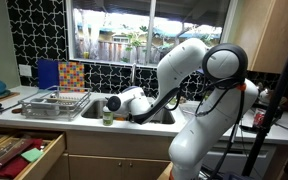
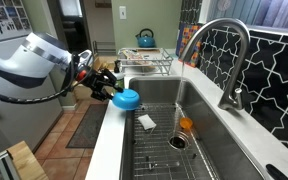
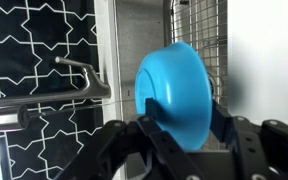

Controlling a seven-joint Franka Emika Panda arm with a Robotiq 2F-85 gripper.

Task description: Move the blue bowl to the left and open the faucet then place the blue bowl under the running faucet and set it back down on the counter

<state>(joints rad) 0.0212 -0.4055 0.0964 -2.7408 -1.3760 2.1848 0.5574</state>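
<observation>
The black robot hand [image 2: 111, 87] grips the rim of the small round bright-blue bowl [image 2: 126, 98] (tilted), holding it above the edge of the pale bench [image 2: 106, 140] left of the steel sink [image 2: 164, 95], well apart from the curved grey metal faucet [image 2: 230, 60].

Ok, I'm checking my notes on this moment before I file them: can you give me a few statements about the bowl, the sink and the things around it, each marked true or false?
1. The fingers are shut on the blue bowl. True.
2. The blue bowl sits flat on the counter. False: it is held up and tilted at the sink's near edge.
3. A kettle stands beyond the dish rack in an exterior view. True.
4. The sink has nothing in it. False: a white scrap and an orange item lie on its grid.
</observation>
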